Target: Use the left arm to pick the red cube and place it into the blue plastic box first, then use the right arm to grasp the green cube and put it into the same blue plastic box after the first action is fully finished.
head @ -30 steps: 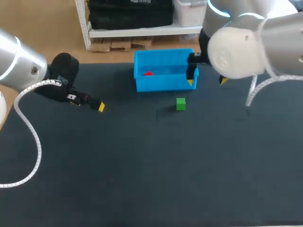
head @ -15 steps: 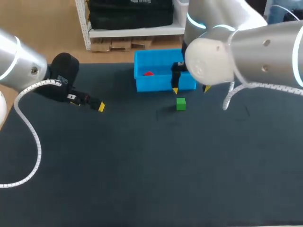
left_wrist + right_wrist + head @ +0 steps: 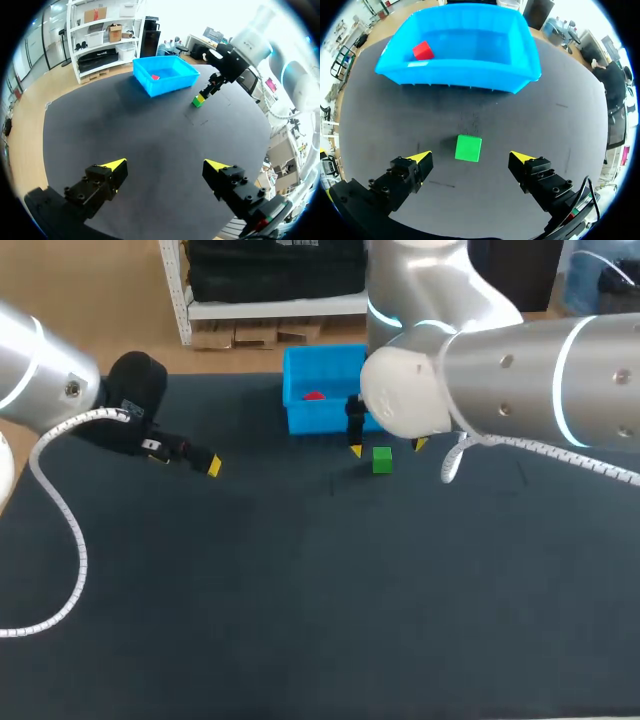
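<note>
On the table (image 3: 300, 590), red cube (image 3: 314, 396) in the blue box (image 3: 322, 421), the open right gripper (image 3: 470, 156) above the green cube (image 3: 468, 148) should descend and close.

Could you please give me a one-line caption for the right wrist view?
Open right gripper lined up on the green cube, with the red cube already in the blue box.

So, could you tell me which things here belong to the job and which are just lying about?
Job: red cube, inside the blue plastic box; green cube, ahead of the open right gripper, untouched; left gripper, open.
Just there: the dark table.
</note>
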You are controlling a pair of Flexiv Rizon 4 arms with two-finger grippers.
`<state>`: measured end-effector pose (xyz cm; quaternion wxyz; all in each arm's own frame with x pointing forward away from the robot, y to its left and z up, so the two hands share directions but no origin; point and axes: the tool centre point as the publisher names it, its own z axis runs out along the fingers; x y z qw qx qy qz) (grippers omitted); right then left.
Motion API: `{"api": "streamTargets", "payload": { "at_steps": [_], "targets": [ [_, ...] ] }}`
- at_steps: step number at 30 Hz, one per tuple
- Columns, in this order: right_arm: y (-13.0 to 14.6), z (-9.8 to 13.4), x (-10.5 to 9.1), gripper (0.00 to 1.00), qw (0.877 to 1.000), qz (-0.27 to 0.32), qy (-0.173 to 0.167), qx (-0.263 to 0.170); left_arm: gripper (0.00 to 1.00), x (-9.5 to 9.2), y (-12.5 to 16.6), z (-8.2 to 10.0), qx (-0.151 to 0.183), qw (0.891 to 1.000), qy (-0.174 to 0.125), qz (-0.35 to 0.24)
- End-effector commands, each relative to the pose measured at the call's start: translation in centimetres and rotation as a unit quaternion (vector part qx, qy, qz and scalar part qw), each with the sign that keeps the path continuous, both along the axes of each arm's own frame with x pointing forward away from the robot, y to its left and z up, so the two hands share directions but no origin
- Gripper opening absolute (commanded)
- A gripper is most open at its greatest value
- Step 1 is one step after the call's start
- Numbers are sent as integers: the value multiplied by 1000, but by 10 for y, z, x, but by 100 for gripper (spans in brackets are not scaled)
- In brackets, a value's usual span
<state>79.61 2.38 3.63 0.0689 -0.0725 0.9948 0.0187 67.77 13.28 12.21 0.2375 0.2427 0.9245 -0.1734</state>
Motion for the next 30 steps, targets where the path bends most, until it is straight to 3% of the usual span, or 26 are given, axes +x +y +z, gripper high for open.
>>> {"api": "streamTargets", "payload": {
  "at_steps": [1,30],
  "targets": [
    [3,-7,9,100,1000,1,6,-4,100,1,1,-1,-2,1000,-1,-2],
    [3,-34,12,100,1000,-8,5,-18,100,1,1,-1,-2,1000,-1,-2]
  ]
}}
